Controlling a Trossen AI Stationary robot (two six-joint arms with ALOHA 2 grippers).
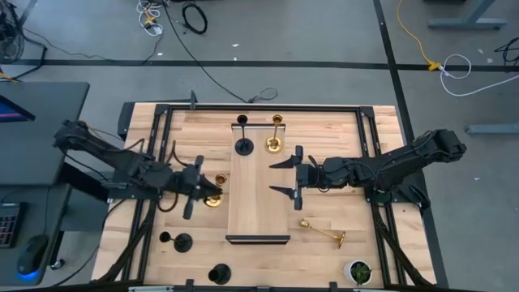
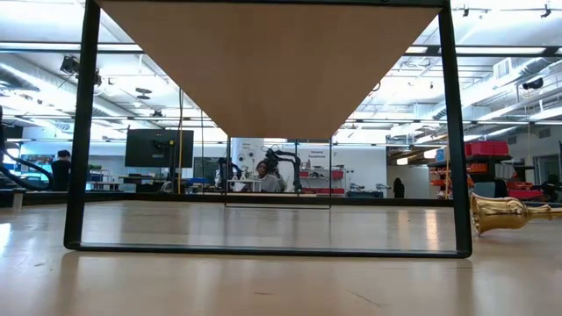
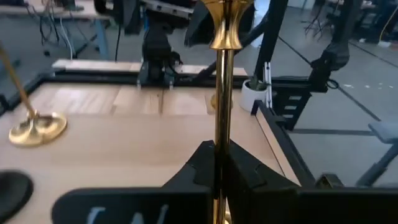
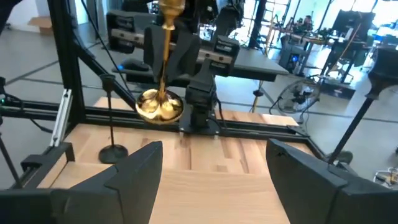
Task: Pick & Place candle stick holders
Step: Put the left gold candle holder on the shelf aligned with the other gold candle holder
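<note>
My left gripper is shut on a gold candlestick left of the raised wooden platform; its base also shows in the right wrist view. My right gripper is open and empty above the platform, its fingers wide apart in its own wrist view. A black candlestick and a gold one stand on their bases at the platform's far end. Another gold one lies on its side on the table at the near right. Two black ones stand at the near left. My left gripper pinches the gold candlestick's thin stem between its two fingers, which come level from the table's left and lie across the stem. The candlestick stands upright in the hold, cup up and base down, lifted clear of the table.
A small green plant in a white pot stands at the near right corner. The platform rests on black frame legs, open underneath. Black rails edge the table. People sit in the room beyond.
</note>
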